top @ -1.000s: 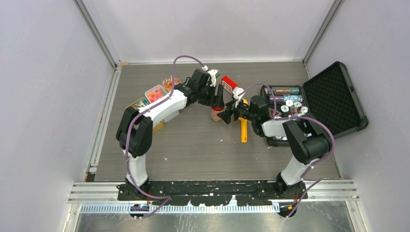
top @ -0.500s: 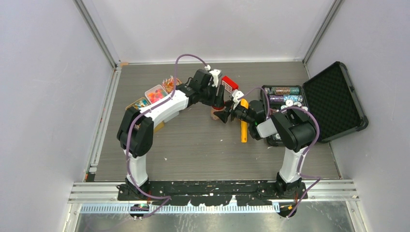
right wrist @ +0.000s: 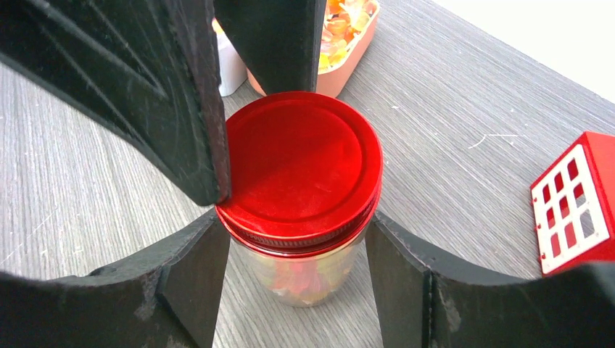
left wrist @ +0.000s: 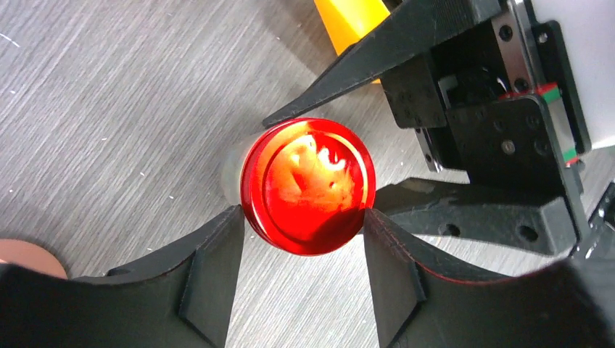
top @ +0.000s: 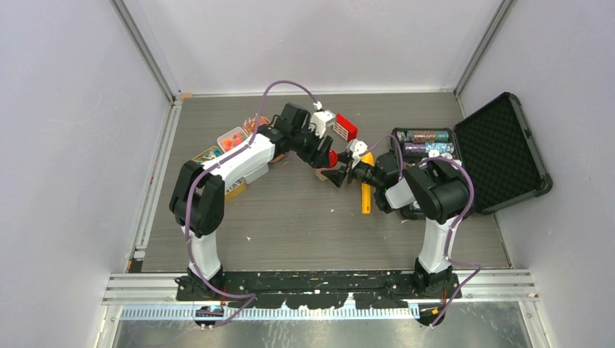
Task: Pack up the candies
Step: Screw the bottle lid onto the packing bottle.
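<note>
A small glass jar (right wrist: 304, 272) with a red lid (right wrist: 301, 163) stands on the table and holds orange and red candies (right wrist: 308, 281). My left gripper (left wrist: 301, 214) comes from above, shut on the red lid (left wrist: 308, 185). My right gripper (right wrist: 297, 225) comes from the side, its fingers against the jar just under the lid. In the top view both grippers, left (top: 328, 156) and right (top: 333, 174), meet at the jar (top: 320, 174). More candies fill the small trays (top: 232, 138) behind the left arm.
A yellow scoop (top: 365, 192) lies under the right arm. A red box with white stripes (top: 344, 127) sits just behind the jar. An open black case (top: 500, 145) with poker chips (top: 428, 138) stands at the right.
My right gripper has closed on the jar. My left wrist has turned on the lid and its elbow has swung left.
</note>
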Available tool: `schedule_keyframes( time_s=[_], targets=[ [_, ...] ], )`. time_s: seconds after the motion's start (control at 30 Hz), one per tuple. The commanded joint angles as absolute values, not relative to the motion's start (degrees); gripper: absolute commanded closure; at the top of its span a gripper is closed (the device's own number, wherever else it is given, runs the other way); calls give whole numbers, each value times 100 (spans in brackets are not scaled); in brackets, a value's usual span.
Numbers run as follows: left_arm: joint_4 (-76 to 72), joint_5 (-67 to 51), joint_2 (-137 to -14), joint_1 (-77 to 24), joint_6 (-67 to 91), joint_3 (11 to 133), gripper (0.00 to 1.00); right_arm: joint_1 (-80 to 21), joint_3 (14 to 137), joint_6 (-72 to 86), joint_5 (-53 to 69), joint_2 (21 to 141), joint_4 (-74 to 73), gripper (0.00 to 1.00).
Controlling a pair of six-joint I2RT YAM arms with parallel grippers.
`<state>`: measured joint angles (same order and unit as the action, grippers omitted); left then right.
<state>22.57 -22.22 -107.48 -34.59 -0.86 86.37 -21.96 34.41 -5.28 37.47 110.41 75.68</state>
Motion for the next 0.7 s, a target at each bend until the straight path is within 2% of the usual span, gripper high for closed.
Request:
schedule_keyframes(
  time_s=[0.0,0.13,0.2,0.3,0.5,0.53,0.67],
  targets=[
    [2608,-3046,-10735,-3162,-1098,8479,71,-2285,3485,-606,4620,11047,8197,49],
    [3039,-3328,-10864,-3064,-1689,8799,72,-2276,3607,-519,5106,10964,7980,51],
    [3272,-3370,-10975,-3013,-1726,9024,69,-2271,3674,-583,5266,10903,7693,51],
    [3097,-3381,-10906,-2918,-1215,9077,51,-2272,3658,-712,5238,10837,7504,51],
    [2496,-3420,-10439,-2839,-55,8639,27,-2341,3737,-702,5294,10827,7274,51],
    [2329,-3364,-10316,-2839,49,8487,17,-2354,3741,-703,5287,10830,7260,50],
    [1594,-2867,-9777,-2887,312,7786,10,-2371,3750,-650,5217,10841,7295,42]
  ],
)
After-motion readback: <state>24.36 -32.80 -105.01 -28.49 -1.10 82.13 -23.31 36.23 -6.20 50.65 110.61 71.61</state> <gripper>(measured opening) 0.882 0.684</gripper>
